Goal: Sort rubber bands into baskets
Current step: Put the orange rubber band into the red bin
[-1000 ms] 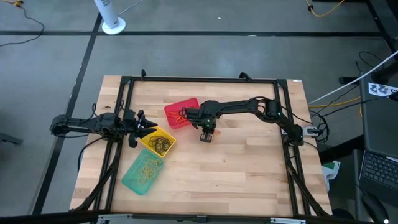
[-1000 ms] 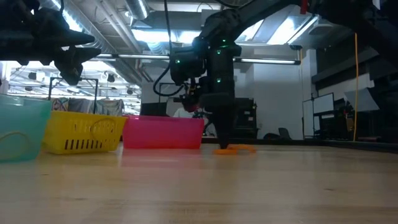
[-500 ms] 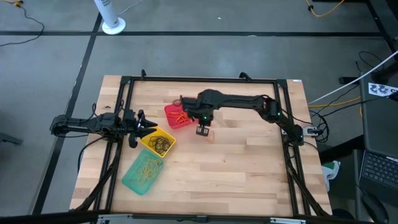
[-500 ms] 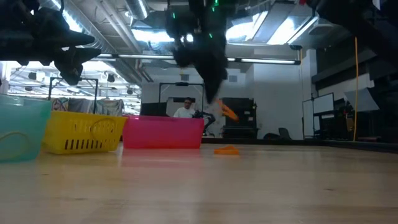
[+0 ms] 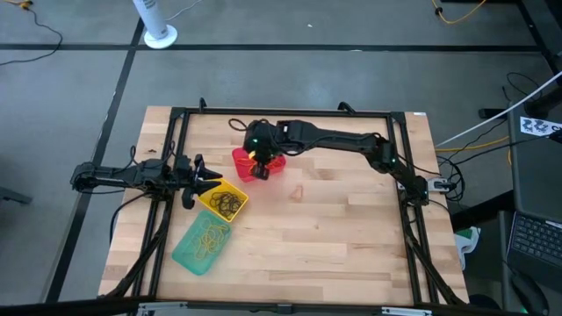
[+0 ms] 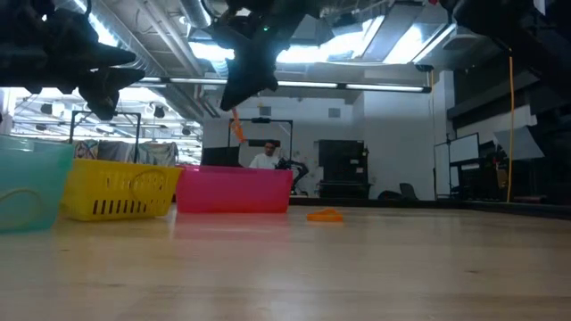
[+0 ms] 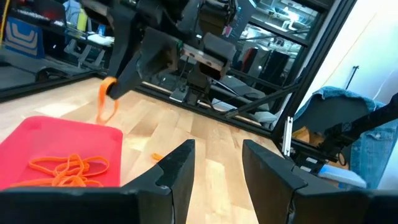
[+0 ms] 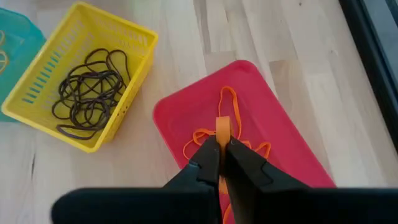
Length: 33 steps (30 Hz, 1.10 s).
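My right gripper (image 8: 221, 149) hovers above the red basket (image 5: 239, 161), shut on an orange rubber band (image 6: 236, 129). More orange bands (image 8: 202, 138) lie inside that basket. Next to it stand the yellow basket (image 5: 224, 199), holding dark bands (image 8: 87, 96), and the teal basket (image 5: 202, 243), holding yellowish ones. One orange band (image 5: 297, 191) lies on the bare table to the right of the red basket. My left gripper (image 7: 217, 174) waits open at the table's left side, close to the yellow basket. My right gripper pinches the orange band (image 8: 222, 129) between its two fingertips, at the upper end of the loop. The fingers slant downward from the table's right side. The band (image 7: 107, 106) hangs slack below them, lifted clear above the red basket.
A black frame (image 5: 290, 112) runs around the table's edges. Bare wood spreads across the near and right parts of the table (image 5: 351, 237). In the low view a person (image 6: 265, 159) sits far behind the table.
My right gripper has risen from the table and swung toward the left and far edges, ending above the red basket. It has carried an orange band up, lifted clear. A second orange band has stayed on the wood where the gripper was.
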Available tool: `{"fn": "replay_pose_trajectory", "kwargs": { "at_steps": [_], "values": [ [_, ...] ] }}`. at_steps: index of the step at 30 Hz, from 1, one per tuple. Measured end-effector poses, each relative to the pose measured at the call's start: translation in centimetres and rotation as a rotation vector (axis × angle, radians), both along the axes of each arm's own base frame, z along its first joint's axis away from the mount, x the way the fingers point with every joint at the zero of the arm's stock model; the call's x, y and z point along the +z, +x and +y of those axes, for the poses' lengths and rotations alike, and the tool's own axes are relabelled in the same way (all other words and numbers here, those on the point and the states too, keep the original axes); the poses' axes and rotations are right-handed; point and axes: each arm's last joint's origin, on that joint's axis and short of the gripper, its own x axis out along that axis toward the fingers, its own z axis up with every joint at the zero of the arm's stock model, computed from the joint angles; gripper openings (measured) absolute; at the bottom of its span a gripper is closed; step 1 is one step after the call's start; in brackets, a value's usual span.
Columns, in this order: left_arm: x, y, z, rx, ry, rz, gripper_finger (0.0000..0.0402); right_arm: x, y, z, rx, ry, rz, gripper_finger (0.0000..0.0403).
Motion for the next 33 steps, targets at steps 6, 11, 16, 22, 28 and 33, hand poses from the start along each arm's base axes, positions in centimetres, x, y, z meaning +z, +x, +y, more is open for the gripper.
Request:
{"fn": "replay_pose_trajectory", "kwargs": {
  "at_steps": [6, 11, 16, 22, 28, 33],
  "values": [
    [0.0, 0.0, 0.0, 0.001, 0.017, 0.001, 0.0131, -0.1, 0.0, -0.3, -0.015, -0.014, 0.005, 0.0022],
    [0.0, 0.0, 0.0, 0.001, 0.017, 0.001, 0.0131, -0.1, -0.2, -0.5, -0.040, -0.035, 0.021, 0.0060],
    [0.0, 0.0, 0.0, 0.001, 0.017, 0.001, 0.0131, -0.1, -0.2, -0.7, -0.091, -0.104, 0.025, 0.0131],
    [0.0, 0.0, 0.0, 0.001, 0.018, 0.001, 0.0131, -1.2, -2.1, -0.2, -0.199, 0.050, 0.224, 0.0173],
    [0.0, 0.0, 0.0, 0.001, 0.018, 0.001, 0.0131, -4.3, -4.5, 0.7, -0.274, 0.212, 0.550, 0.0177],
    [0.0, 0.0, 0.0, 0.001, 0.017, 0.000, 0.0131, -7.5, -5.0, 2.0, -0.201, 0.208, 0.666, 0.0177]
  ]
}}
